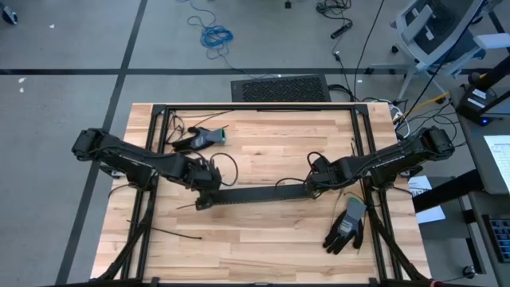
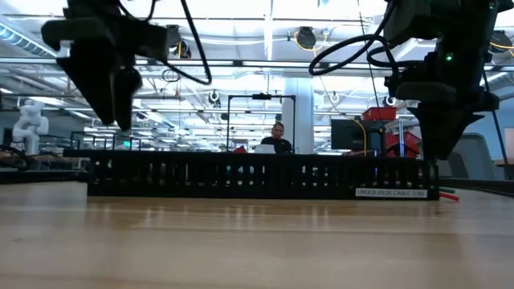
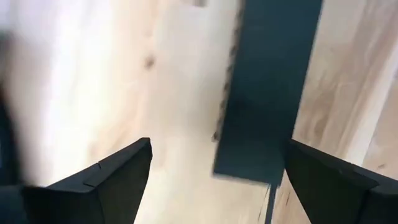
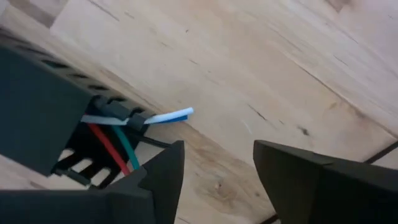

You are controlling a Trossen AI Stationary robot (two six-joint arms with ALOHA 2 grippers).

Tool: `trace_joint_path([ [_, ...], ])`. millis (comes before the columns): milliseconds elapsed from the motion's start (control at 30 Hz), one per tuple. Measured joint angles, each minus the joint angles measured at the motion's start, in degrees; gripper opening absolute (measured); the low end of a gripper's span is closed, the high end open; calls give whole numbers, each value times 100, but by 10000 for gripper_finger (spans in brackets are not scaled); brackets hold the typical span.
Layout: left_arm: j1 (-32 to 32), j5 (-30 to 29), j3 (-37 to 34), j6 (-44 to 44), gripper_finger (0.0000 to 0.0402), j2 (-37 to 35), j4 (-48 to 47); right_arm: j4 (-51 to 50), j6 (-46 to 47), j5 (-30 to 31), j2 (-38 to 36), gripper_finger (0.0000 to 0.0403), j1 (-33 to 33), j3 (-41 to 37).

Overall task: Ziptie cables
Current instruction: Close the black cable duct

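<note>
A long black slotted cable tray [image 1: 253,195] lies across the middle of the table. The cables [image 4: 117,144], thin red, green and white-blue wires, lie in the tray's right end [image 4: 43,112], and their tips stick out of it onto the wood; they also show in the low view [image 2: 447,195]. My right gripper [image 4: 217,149] hangs open just above that end [image 1: 315,185], nothing between its fingers. My left gripper [image 3: 219,148] hangs open well above the tray's left end [image 3: 264,124], pointing down [image 1: 209,182].
A dark glove [image 1: 202,139] lies at the far left of the table and another glove [image 1: 347,227] at the near right. A thin black zip tie [image 1: 171,233] lies on the wood near the front left. Black frame rails [image 1: 255,108] border the table.
</note>
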Motion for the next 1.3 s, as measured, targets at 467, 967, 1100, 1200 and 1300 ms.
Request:
trace_joint_path([
  [467,-975,231,-812,-2019,305,-345,-934,-1250,40,-162,2,48,141,0],
  [967,-944,-327,-835,-1491,13,232,-268,-748,618,-145,-16,0,262,-165],
  [1100,-944,-347,-836,-1490,11,301,-270,525,950,-416,3,0,264,-711],
  [1200,-944,-355,-836,-1493,3,300,-259,1152,1321,-446,9,0,267,-1038],
  [1300,-944,-385,-836,-1493,4,300,-258,1627,1574,-430,2,0,267,-1215],
])
